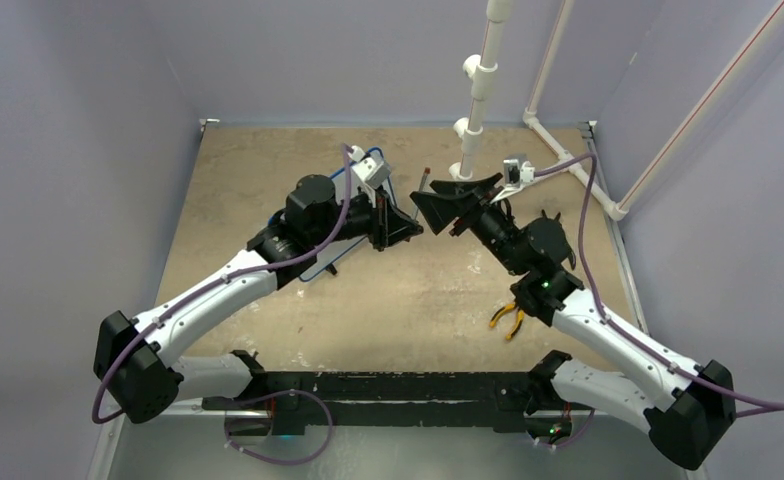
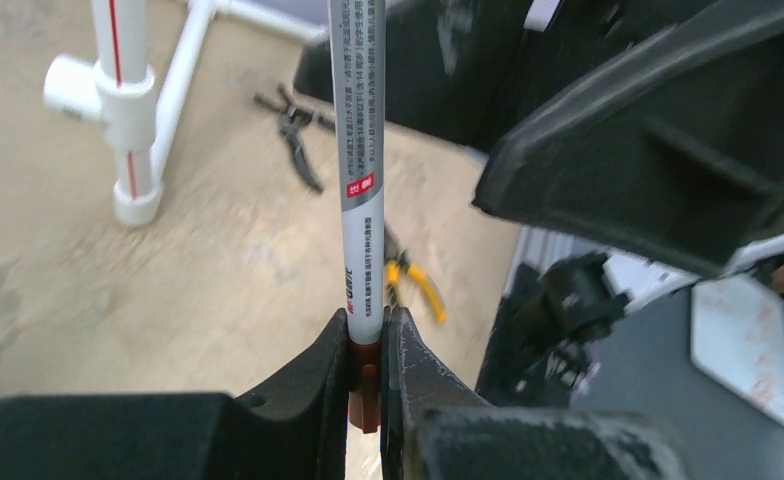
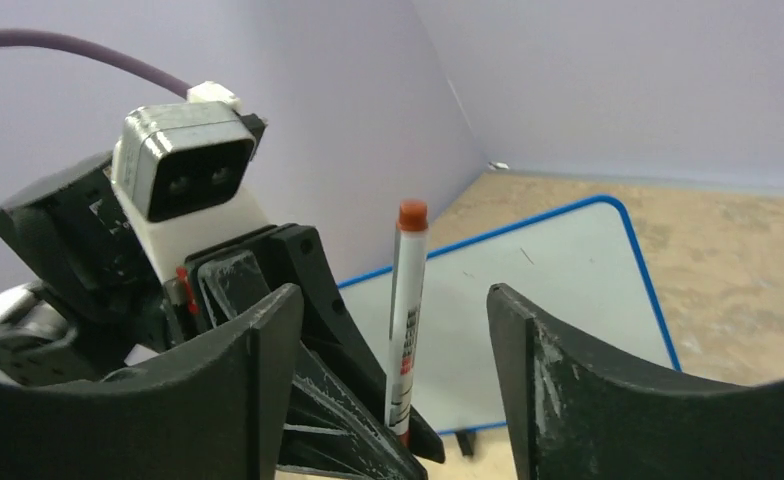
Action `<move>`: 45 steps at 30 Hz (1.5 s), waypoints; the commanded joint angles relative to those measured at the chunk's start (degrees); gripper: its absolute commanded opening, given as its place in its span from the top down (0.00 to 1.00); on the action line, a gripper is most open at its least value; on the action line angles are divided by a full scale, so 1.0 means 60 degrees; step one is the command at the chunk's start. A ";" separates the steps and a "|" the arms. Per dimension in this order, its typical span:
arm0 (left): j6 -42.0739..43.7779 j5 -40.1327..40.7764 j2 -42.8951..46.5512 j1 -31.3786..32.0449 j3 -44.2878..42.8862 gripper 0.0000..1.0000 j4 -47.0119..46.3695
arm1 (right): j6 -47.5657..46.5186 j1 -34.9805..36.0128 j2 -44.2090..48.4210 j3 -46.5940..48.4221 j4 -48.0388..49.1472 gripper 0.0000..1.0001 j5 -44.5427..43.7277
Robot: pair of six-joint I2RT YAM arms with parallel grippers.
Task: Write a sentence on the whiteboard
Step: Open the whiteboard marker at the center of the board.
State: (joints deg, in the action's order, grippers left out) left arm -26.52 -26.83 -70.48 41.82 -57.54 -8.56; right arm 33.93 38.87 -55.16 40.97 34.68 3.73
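My left gripper (image 1: pixel 415 225) is shut on a white marker (image 2: pixel 360 150), gripping it at its dark red end (image 2: pixel 370 345). The marker stands upright, with an orange-red tip at the top (image 3: pixel 411 215). My right gripper (image 1: pixel 430 200) is open and faces the marker, with its fingers (image 3: pixel 268 330) either side of the barrel and not touching it. The whiteboard (image 3: pixel 548 300) is white with a thin blue rim and stands at a tilt behind the marker. In the top view it lies mostly hidden under the left arm (image 1: pixel 318 270). The part that shows is blank; no sentence is visible.
Yellow-handled pliers (image 1: pixel 508 318) lie by the right arm and also show in the left wrist view (image 2: pixel 418 285). A black tool (image 2: pixel 293 120) lies further back. A white PVC pipe frame (image 1: pixel 478 90) stands at the back right. Lilac walls enclose the table.
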 commanded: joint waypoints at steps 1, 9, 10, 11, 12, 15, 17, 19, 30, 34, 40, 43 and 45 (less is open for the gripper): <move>0.3154 -0.0379 -0.0031 0.0053 -0.0913 1.00 0.3661 | -0.1117 -0.0027 0.0451 0.1122 -0.2571 0.23 -0.0218; 0.5474 -0.1835 0.0050 0.0046 -0.0365 1.00 0.5492 | -0.3040 -0.0353 -0.0888 0.3464 -0.7546 0.14 0.2203; 0.5602 -0.1909 0.0025 0.0044 -0.0315 1.00 0.5576 | -0.3230 -0.0368 -0.1089 0.3654 -0.7937 0.15 0.2852; 0.5694 -0.1971 -0.0019 0.0053 -0.0276 1.00 0.5624 | -0.3344 -0.0381 -0.1251 0.3798 -0.8184 0.15 0.3374; 0.5752 -0.2038 -0.0061 0.0047 -0.0259 1.00 0.5668 | -0.3416 -0.0385 -0.1356 0.3875 -0.8341 0.15 0.3958; 0.5828 -0.2383 -0.0129 0.0046 -0.0212 1.00 0.5707 | -0.3577 -0.0396 -0.1647 0.4069 -0.8751 0.16 0.5176; 0.5879 -0.2508 -0.0150 0.0054 -0.0189 1.00 0.5770 | -0.3703 -0.0374 -0.1948 0.4212 -0.9021 0.20 0.5837; 0.5934 -0.2603 -0.0149 0.0046 -0.0182 1.00 0.5835 | -0.3870 -0.0381 -0.2272 0.4371 -0.9474 0.24 0.6162; 0.6036 -0.2849 -0.0344 0.0047 -0.0207 1.00 0.6030 | -0.4863 -0.0370 -0.3246 0.4663 -1.0626 0.57 0.6797; 0.5895 -0.2538 -0.0404 0.0054 -0.0154 1.00 0.5899 | -0.5031 -0.0378 -0.3338 0.4714 -1.0824 0.61 0.7177; 0.5821 -0.2399 -0.0545 0.0054 -0.0153 1.00 0.5918 | -0.5054 -0.0370 -0.3288 0.4685 -1.0872 0.68 0.7443; 0.5828 -0.2427 -0.0505 0.0046 -0.0162 1.00 0.5915 | -0.5126 -0.0372 -0.3295 0.4701 -1.0927 0.80 0.7519; 0.5832 -0.2402 -0.0447 0.0048 -0.0152 1.00 0.5905 | -0.5211 -0.0372 -0.3327 0.4704 -1.1028 0.88 0.7552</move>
State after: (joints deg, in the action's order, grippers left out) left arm 8.16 -41.50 -73.60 42.04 -58.59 27.77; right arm 4.12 36.45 -75.68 66.54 -30.33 46.04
